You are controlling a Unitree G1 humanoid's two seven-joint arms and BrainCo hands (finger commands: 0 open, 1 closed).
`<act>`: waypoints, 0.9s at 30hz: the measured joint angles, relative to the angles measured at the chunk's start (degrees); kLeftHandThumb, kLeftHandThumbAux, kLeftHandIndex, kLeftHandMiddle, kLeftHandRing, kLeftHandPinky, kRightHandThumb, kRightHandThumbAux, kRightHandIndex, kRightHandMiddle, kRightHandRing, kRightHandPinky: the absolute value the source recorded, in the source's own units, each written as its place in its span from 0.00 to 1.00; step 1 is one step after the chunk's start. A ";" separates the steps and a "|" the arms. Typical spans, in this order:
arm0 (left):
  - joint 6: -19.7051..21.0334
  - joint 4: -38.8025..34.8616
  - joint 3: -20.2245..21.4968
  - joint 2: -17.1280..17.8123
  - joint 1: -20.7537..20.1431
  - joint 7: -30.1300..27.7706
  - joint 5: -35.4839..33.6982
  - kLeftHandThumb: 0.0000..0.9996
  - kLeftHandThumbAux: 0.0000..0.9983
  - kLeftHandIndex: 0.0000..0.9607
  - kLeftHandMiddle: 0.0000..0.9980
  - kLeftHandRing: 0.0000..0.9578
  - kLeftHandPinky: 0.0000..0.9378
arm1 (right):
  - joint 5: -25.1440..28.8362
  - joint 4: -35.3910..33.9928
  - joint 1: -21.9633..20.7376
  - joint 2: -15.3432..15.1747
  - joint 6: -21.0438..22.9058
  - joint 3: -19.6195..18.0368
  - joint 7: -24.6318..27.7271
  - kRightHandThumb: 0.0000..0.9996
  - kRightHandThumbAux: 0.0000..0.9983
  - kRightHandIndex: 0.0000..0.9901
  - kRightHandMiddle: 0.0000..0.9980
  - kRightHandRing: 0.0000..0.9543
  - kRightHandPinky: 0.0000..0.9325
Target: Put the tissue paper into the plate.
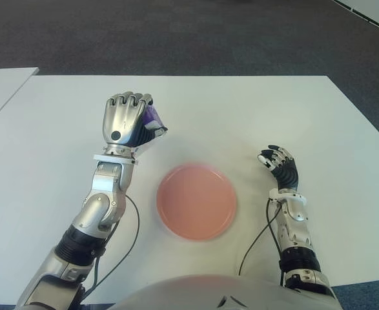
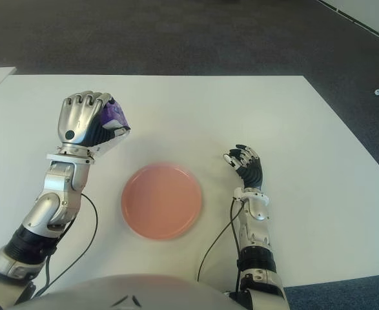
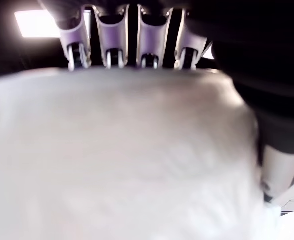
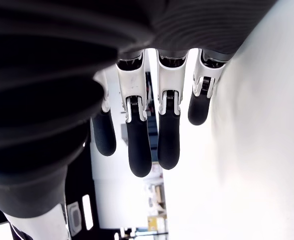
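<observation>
Left wrist view shows only white tissue paper [image 3: 136, 160] under the curled fingers [image 3: 111, 45]; eye views place this left hand [image 1: 128, 119] (purple packet visible) beyond the pink plate [image 1: 196, 201], while the right hand [image 2: 246, 165] hangs relaxed beside it.

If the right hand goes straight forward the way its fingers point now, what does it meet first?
Probably nothing: ahead of the right hand only bare table shows up to its far edge. The plate lies to its left.

Plate [image 1: 196, 201] between 2 robot hands
</observation>
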 measured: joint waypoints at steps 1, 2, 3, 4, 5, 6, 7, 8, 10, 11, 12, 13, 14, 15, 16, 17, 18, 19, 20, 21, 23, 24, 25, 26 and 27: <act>0.01 -0.21 -0.07 -0.27 0.00 0.00 0.42 0.86 0.66 0.43 0.55 0.92 0.93 | -0.02 0.44 -0.31 0.01 -0.22 0.00 -0.06 0.45 0.80 0.34 0.45 0.40 0.22; -0.01 -0.48 -0.14 -0.56 0.00 0.00 0.93 0.86 0.66 0.43 0.55 0.92 0.94 | -0.07 0.83 -0.59 0.04 -0.44 0.03 -0.19 0.45 0.80 0.34 0.45 0.40 0.22; -0.13 -0.68 -0.20 -0.76 0.00 0.01 1.24 0.86 0.66 0.43 0.55 0.93 0.94 | -0.14 0.91 -0.67 0.10 -0.50 0.09 -0.39 0.45 0.80 0.34 0.45 0.40 0.22; -0.38 -0.77 -0.20 -0.89 -0.02 0.02 1.58 0.86 0.66 0.43 0.55 0.93 0.94 | -0.23 0.90 -0.67 0.22 -0.60 0.17 -0.61 0.45 0.80 0.34 0.45 0.40 0.21; -0.61 -0.78 -0.20 -0.97 -0.02 0.03 1.74 0.86 0.66 0.43 0.55 0.93 0.94 | -0.28 0.88 -0.67 0.34 -0.69 0.26 -0.78 0.45 0.80 0.35 0.45 0.40 0.21; -0.92 -0.78 -0.22 -1.10 -0.02 0.12 1.84 0.86 0.66 0.43 0.55 0.93 0.94 | -0.36 0.68 -0.59 0.53 -0.69 0.40 -1.08 0.54 0.77 0.37 0.45 0.40 0.22; -1.20 -0.78 -0.31 -1.27 -0.01 0.33 2.02 0.86 0.66 0.43 0.55 0.93 0.94 | -0.49 0.69 -0.61 0.69 -0.75 0.51 -1.28 0.60 0.76 0.39 0.45 0.40 0.22; -1.32 -0.80 -0.38 -1.53 0.00 0.53 2.26 0.86 0.66 0.43 0.55 0.93 0.94 | -0.66 0.74 -0.67 0.81 -0.81 0.63 -1.47 0.62 0.75 0.39 0.45 0.40 0.22; -1.36 -1.26 -0.94 -2.19 0.28 1.04 3.21 0.86 0.66 0.43 0.55 0.93 0.94 | -1.00 1.54 -1.29 0.99 -1.19 0.78 -1.69 0.66 0.74 0.41 0.44 0.39 0.21; -1.35 -1.71 -1.37 -2.62 0.51 1.14 3.61 0.86 0.66 0.43 0.55 0.93 0.94 | -1.07 2.31 -1.89 0.99 -1.56 0.77 -1.69 0.67 0.74 0.41 0.44 0.39 0.21; -1.40 -2.17 -1.89 -3.04 0.68 1.17 4.01 0.86 0.66 0.43 0.55 0.93 0.94 | -1.12 3.17 -2.46 0.94 -1.87 0.77 -1.65 0.68 0.73 0.41 0.44 0.38 0.21; -1.63 -2.57 -2.33 -3.53 0.83 1.17 4.32 0.86 0.66 0.43 0.55 0.93 0.94 | -1.13 4.08 -3.14 0.86 -2.19 0.75 -1.62 0.68 0.73 0.41 0.44 0.38 0.20; -1.87 -2.92 -2.65 -3.96 0.96 1.18 4.52 0.86 0.66 0.43 0.55 0.93 0.94 | -1.14 5.12 -3.84 0.80 -2.50 0.73 -1.60 0.69 0.73 0.41 0.43 0.38 0.19; -2.24 -3.23 -3.05 -4.32 1.05 1.19 4.79 0.86 0.66 0.43 0.55 0.93 0.94 | -1.13 5.99 -4.51 0.77 -2.63 0.71 -1.55 0.69 0.73 0.41 0.43 0.38 0.19; -2.51 -3.47 -3.32 -4.57 1.12 1.19 5.04 0.86 0.66 0.43 0.55 0.93 0.94 | -1.12 6.59 -4.94 0.75 -2.69 0.69 -1.51 0.69 0.73 0.41 0.43 0.37 0.19; -2.79 -3.82 -3.66 -4.91 1.21 1.19 5.31 0.86 0.66 0.43 0.55 0.93 0.94 | -1.10 7.23 -5.41 0.74 -2.85 0.66 -1.41 0.69 0.73 0.41 0.43 0.37 0.19; -2.93 -4.22 -3.90 -5.10 1.31 1.19 5.60 0.86 0.66 0.43 0.55 0.93 0.94 | -1.09 7.65 -5.67 0.74 -3.07 0.64 -1.31 0.69 0.73 0.41 0.43 0.37 0.19; -3.11 -4.64 -4.11 -5.33 1.42 1.19 5.78 0.86 0.66 0.43 0.55 0.93 0.94 | -1.07 8.11 -5.94 0.75 -3.36 0.62 -1.13 0.69 0.73 0.41 0.43 0.37 0.19; -3.36 -4.98 -4.27 -5.47 1.49 1.19 6.04 0.86 0.66 0.43 0.55 0.93 0.94 | -1.06 8.44 -6.07 0.77 -3.67 0.60 -1.01 0.69 0.73 0.41 0.43 0.37 0.19; -3.63 -5.27 -4.37 -5.60 1.57 1.19 6.22 0.86 0.66 0.43 0.55 0.93 0.94 | -1.04 8.68 -6.15 0.80 -3.92 0.56 -0.93 0.69 0.73 0.41 0.43 0.37 0.19; -4.14 -5.62 -4.44 -5.72 1.69 1.19 6.45 0.86 0.66 0.43 0.55 0.93 0.94 | -1.00 9.24 -6.33 0.92 -4.45 0.49 -0.83 0.70 0.73 0.41 0.43 0.37 0.20; -4.47 -5.77 -4.47 -5.73 1.77 1.19 6.61 0.86 0.66 0.43 0.55 0.93 0.93 | -0.98 9.50 -6.40 0.99 -4.78 0.42 -0.79 0.70 0.73 0.42 0.42 0.37 0.21; -4.82 -5.96 -4.52 -5.73 1.91 1.19 6.72 0.86 0.66 0.43 0.55 0.93 0.93 | -0.95 9.85 -6.50 1.07 -5.18 0.32 -0.77 0.70 0.73 0.42 0.42 0.37 0.21; -5.08 -6.21 -4.56 -5.73 2.09 1.19 6.78 0.86 0.66 0.43 0.55 0.93 0.93 | -0.93 10.22 -6.61 1.14 -5.60 0.24 -0.76 0.70 0.73 0.42 0.42 0.37 0.21; -5.27 -6.58 -4.65 -5.77 2.38 1.19 6.92 0.86 0.66 0.43 0.55 0.93 0.93 | -0.92 10.61 -6.77 1.21 -5.96 0.14 -0.73 0.70 0.73 0.42 0.42 0.36 0.22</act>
